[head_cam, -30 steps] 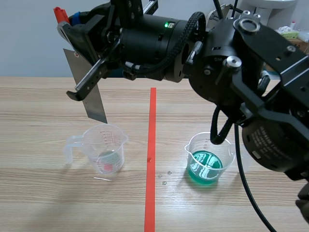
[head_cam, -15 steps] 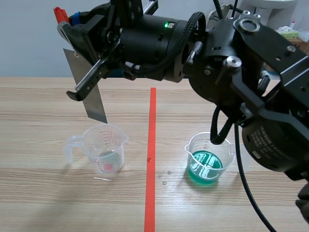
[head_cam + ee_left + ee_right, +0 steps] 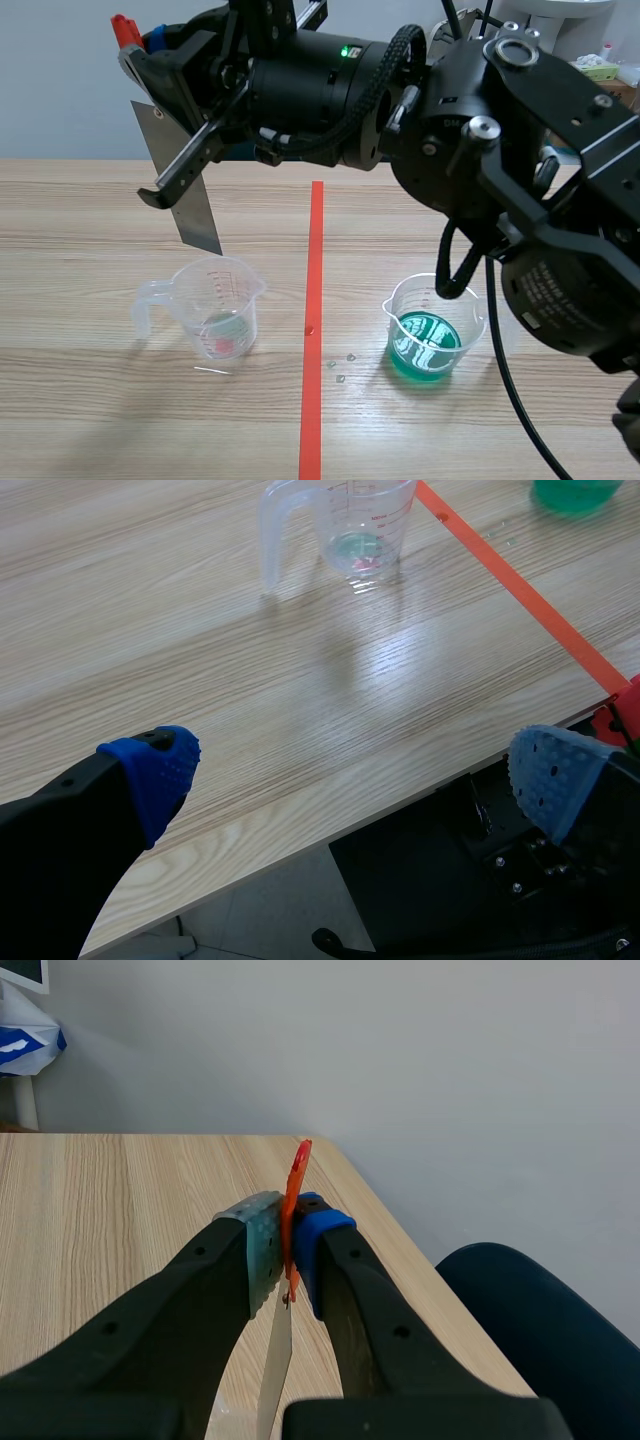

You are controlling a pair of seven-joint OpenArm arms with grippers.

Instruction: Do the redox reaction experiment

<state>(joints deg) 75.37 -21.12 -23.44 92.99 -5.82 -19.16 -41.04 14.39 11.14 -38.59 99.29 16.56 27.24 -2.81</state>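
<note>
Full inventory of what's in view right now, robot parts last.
measuring cup: 1, clear, handled, on the table left of the tape line
beaker: 1, clear, holding green liquid, right of the tape line
metal strip: 1, grey with orange-red tab, hanging above the measuring cup
droplets: a few, clear, between tape line and beaker
table: 1, light wood
chair: 1, dark blue, beyond the table edge
right gripper: 1, black, raised, shut on the metal strip
left gripper: 1, black, blue pads, open, over the table's near edge

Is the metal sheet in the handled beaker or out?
Out: the metal sheet hangs from the right gripper, its lower corner above the rim of the handled beaker.
</note>
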